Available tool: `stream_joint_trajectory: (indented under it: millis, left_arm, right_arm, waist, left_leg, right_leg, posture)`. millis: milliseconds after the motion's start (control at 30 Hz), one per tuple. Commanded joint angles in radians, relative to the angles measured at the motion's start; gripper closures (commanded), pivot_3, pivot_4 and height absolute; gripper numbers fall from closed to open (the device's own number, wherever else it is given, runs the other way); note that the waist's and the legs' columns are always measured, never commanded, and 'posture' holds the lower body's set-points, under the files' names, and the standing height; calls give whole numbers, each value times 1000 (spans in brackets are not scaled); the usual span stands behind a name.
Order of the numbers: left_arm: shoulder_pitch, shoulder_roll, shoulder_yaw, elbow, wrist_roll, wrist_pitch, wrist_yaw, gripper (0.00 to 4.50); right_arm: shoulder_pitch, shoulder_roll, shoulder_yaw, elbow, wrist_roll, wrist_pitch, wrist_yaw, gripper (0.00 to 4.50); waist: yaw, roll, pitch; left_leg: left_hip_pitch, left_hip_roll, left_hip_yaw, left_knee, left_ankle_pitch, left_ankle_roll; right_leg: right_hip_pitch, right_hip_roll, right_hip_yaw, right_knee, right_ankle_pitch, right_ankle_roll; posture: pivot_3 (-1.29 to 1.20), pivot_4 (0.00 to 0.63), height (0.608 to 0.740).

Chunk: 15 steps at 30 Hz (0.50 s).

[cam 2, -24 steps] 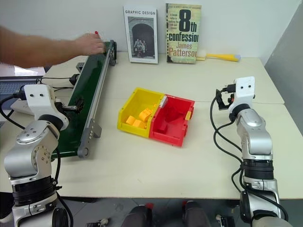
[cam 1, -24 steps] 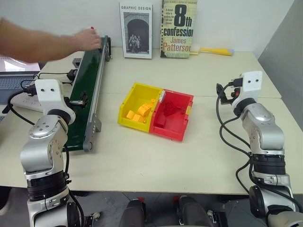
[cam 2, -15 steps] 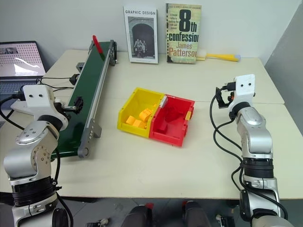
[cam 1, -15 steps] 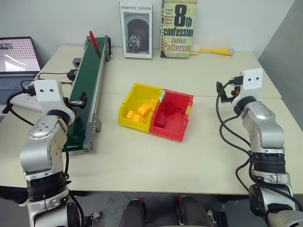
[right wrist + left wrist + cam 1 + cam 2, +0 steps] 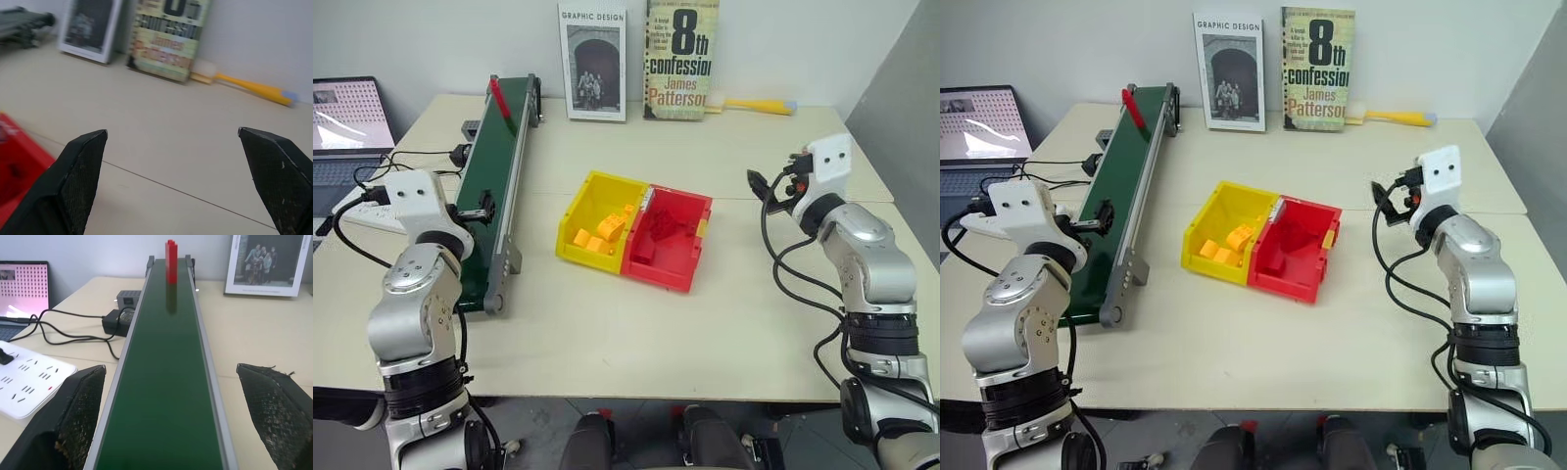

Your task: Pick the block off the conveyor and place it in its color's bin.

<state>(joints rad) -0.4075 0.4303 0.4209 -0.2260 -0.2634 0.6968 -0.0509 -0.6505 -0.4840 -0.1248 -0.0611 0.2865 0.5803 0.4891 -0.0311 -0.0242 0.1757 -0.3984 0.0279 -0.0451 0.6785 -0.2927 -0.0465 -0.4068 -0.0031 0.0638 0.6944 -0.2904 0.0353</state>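
Observation:
A slim red block (image 5: 497,98) stands upright on the far end of the dark green conveyor (image 5: 492,191), also seen straight ahead in the left wrist view as the block (image 5: 171,254). My left gripper (image 5: 169,367) hovers open over the near end of the belt (image 5: 166,396), well short of the block. The red bin (image 5: 662,277) sits mid-table with several red pieces inside. To the right of the bin, my right gripper (image 5: 761,188) is raised and open, holding nothing (image 5: 172,131).
A yellow bin (image 5: 570,255) with yellow blocks is joined to the red bin's left side. Two books (image 5: 682,59) and a yellow brush (image 5: 759,105) stand at the back. A laptop (image 5: 340,127), power strip (image 5: 29,382) and cables lie left of the conveyor.
The person's arm has withdrawn from the conveyor's far end, leaving the red block standing on the belt. The block has come slightly nearer. My right gripper has swung a little leftward.

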Motion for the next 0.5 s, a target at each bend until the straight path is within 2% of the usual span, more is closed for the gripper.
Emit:
stream_joint_trajectory:
  millis: [33,200,500]
  left_arm:
    - [-21,-1,0,1,8,-39,9,27]
    - [-42,-1,-9,28,17,-53,21,27]
    - [-67,-3,-6,58,20,-74,45,27]
  right_arm:
    - [-65,-66,16,-91,95,44,151,0]
    - [-149,-74,32,-142,249,147,283,0]
    - [-186,-74,59,-180,327,198,332,0]
  waist:
    - [1,0,0]
    - [1,0,0]
    - [2,0,0]
  left_leg:
    - [0,0,0,0,0,0]
    - [0,0,-2,0,0,0]
    - [-1,1,-3,0,0,0]
  right_leg:
    - [0,0,0,0,0,0]
    - [1,0,-2,-1,0,0]
    - [1,-1,-2,-2,0,0]
  posture:
    - [0,150,740]
    - [0,150,740]
    - [0,150,740]
